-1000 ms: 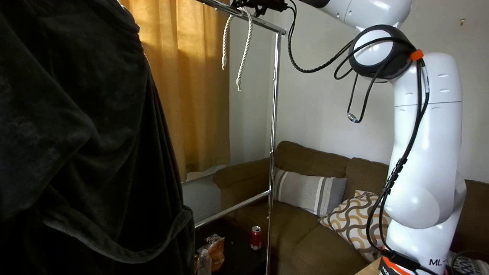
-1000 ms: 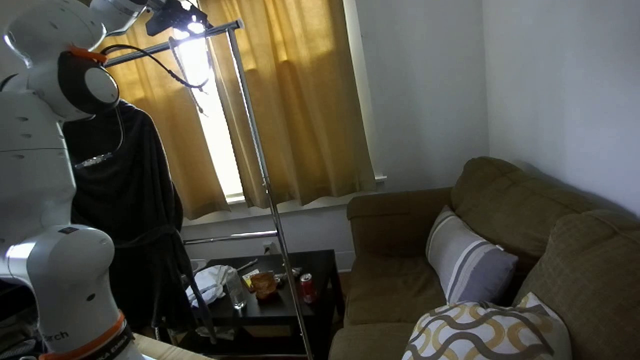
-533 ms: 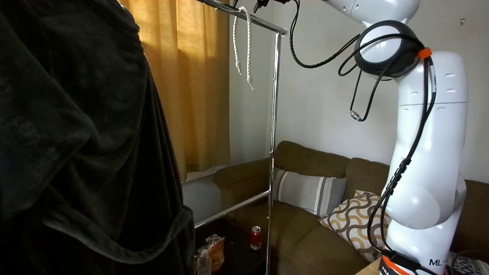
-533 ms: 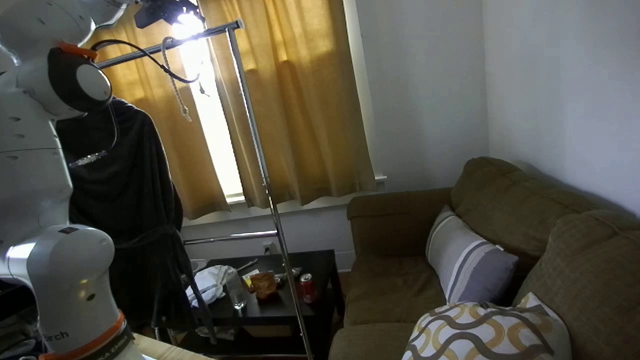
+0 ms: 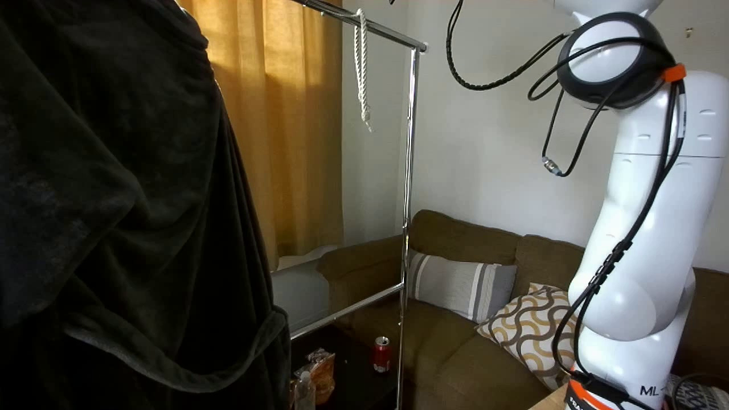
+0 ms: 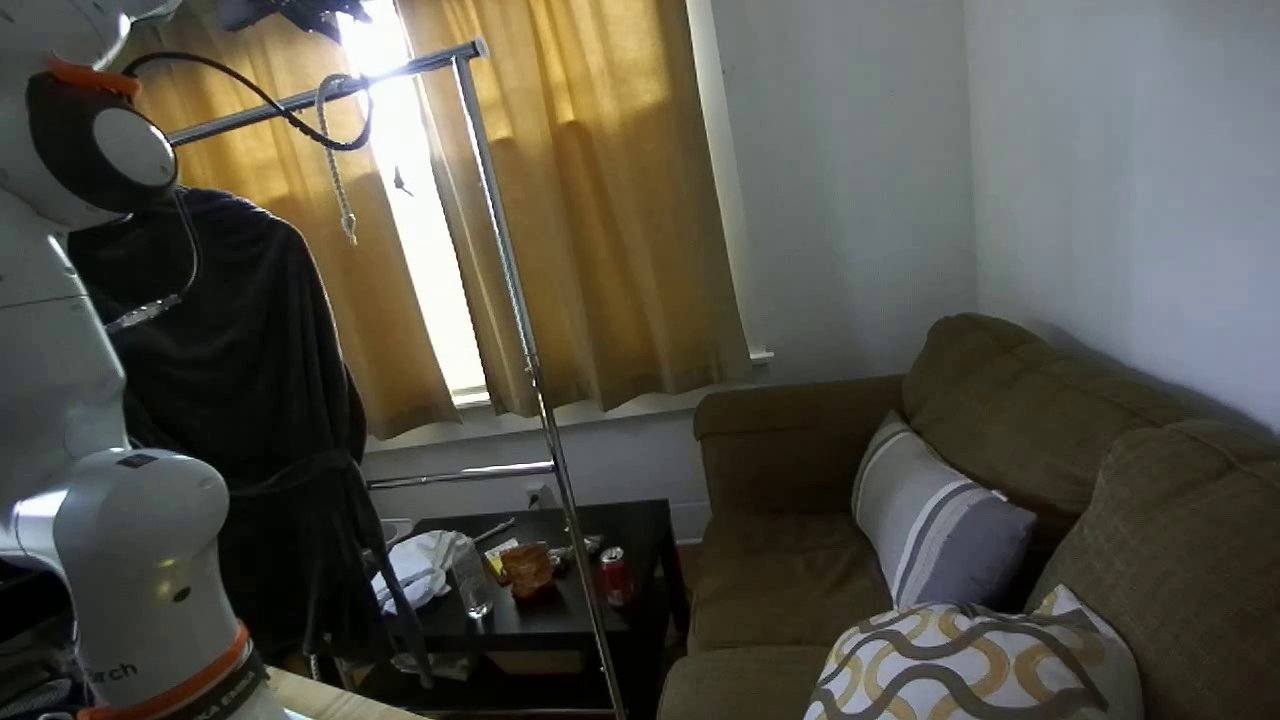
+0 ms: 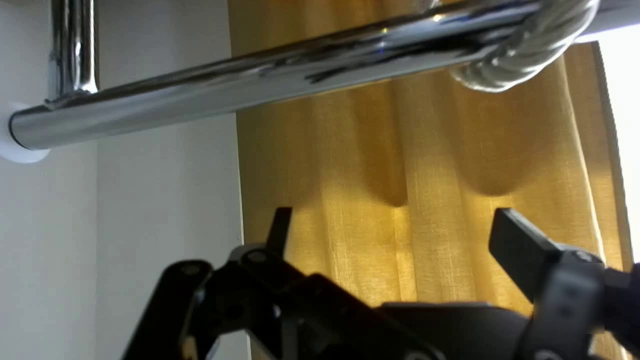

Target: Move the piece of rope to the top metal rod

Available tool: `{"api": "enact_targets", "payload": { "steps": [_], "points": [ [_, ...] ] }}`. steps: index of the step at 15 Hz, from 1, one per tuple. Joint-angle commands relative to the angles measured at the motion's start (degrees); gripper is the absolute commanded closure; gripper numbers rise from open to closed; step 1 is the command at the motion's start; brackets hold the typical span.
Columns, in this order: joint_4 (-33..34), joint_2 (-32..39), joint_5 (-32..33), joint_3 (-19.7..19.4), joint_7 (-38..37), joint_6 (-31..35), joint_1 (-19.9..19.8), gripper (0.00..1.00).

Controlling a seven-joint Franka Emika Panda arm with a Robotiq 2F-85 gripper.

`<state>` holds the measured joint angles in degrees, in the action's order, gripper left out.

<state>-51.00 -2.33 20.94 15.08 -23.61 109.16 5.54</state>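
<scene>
The white twisted rope point(image 5: 361, 62) is draped over the top metal rod point(image 5: 390, 33) of the rack, with its ends hanging down. In an exterior view the rope point(image 6: 338, 185) and the rod point(image 6: 430, 62) show against the curtain and bright window. In the wrist view the rope point(image 7: 530, 47) loops around the rod point(image 7: 240, 85) at the upper right. My gripper point(image 7: 392, 215) is open, with nothing between its fingers, and apart from both rope and rod. In an exterior view the gripper point(image 6: 290, 12) is cut by the top edge; its fingers are not clear there.
A dark robe point(image 5: 131, 199) hangs on the rack beside the rope. The rack's upright post point(image 5: 409, 171) and lower bar point(image 6: 460, 475) stand near a black table point(image 6: 640, 540) with a can point(image 6: 616, 577) and bottle. A brown sofa point(image 6: 790, 560) and yellow curtains point(image 6: 600, 230) are behind.
My gripper has moved up and away from the rod and rope, and the arm has drawn back. The rope stays on the rod; its hanging ends have swung and now overlap in an exterior view.
</scene>
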Motion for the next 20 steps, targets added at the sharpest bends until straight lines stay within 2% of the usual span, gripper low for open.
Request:
{"api": "enact_targets", "payload": {
  "steps": [1,5,9,14,17,18,20],
  "points": [
    [-5.45,-6.76,-6.02,-1.22,-1.06,-3.24,-0.35,0.00],
    [-11.13,-12.32,-4.93,-1.33,-2.04,-3.37,-0.11,0.00],
    [-20.66,-18.68,-4.61,-3.07,0.43,-1.14,-0.02,0.00],
    [-32.55,-25.50,-7.66,-6.48,2.12,3.50,1.83,0.00],
    [-37.44,-28.41,-9.08,-7.76,2.47,6.16,3.09,0.00],
    [-38.16,-29.06,-11.24,-6.60,3.72,6.95,0.82,0.00],
    [-40.48,-30.78,-13.70,-6.90,4.84,8.50,1.14,0.00]
  ]
}}
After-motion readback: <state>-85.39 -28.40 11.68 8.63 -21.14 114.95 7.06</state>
